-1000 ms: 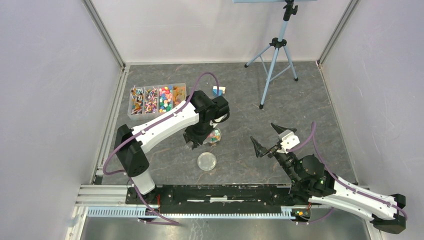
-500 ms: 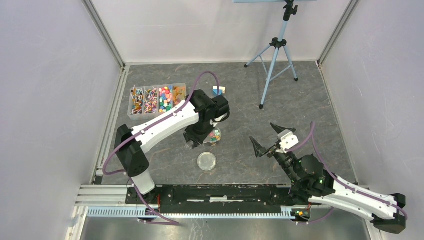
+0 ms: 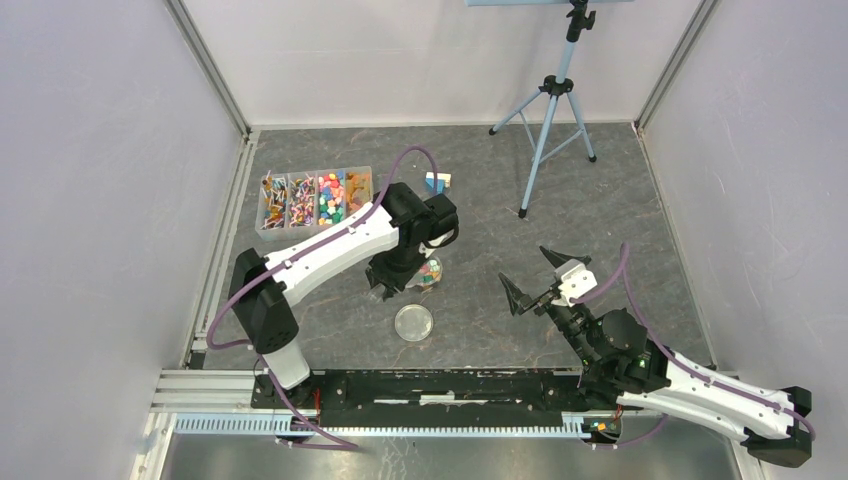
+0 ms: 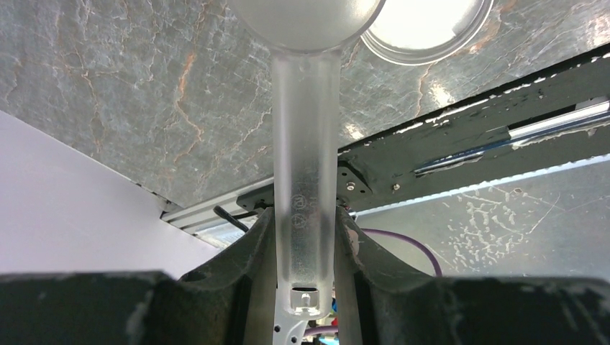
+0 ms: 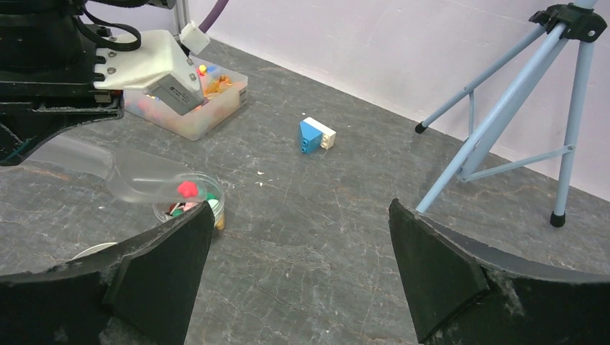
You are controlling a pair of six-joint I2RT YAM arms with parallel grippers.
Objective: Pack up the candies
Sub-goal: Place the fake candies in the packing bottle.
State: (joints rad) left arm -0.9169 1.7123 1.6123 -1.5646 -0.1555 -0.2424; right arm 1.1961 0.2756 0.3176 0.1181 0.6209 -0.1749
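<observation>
My left gripper (image 3: pixel 384 284) is shut on the handle of a clear plastic scoop (image 4: pixel 306 158). In the right wrist view the scoop (image 5: pixel 140 176) carries a red candy (image 5: pixel 187 189) over a small round clear cup (image 5: pixel 208 201) that holds several coloured candies. The cup (image 3: pixel 430 271) stands beside the left wrist. More candies fill a clear compartment tray (image 3: pixel 314 199) at the back left. My right gripper (image 3: pixel 524 266) is open and empty, to the right of the cup, over bare floor. Its jaws (image 5: pixel 300 203) stand wide apart.
A round clear lid (image 3: pixel 414 322) lies in front of the cup and also shows in the left wrist view (image 4: pixel 424 29). A blue-and-white block (image 3: pixel 437 181) lies behind the left arm. A light blue tripod (image 3: pixel 548 115) stands at the back right. A black rail runs along the near edge.
The right gripper has stayed in place. The left gripper and scoop have barely moved.
</observation>
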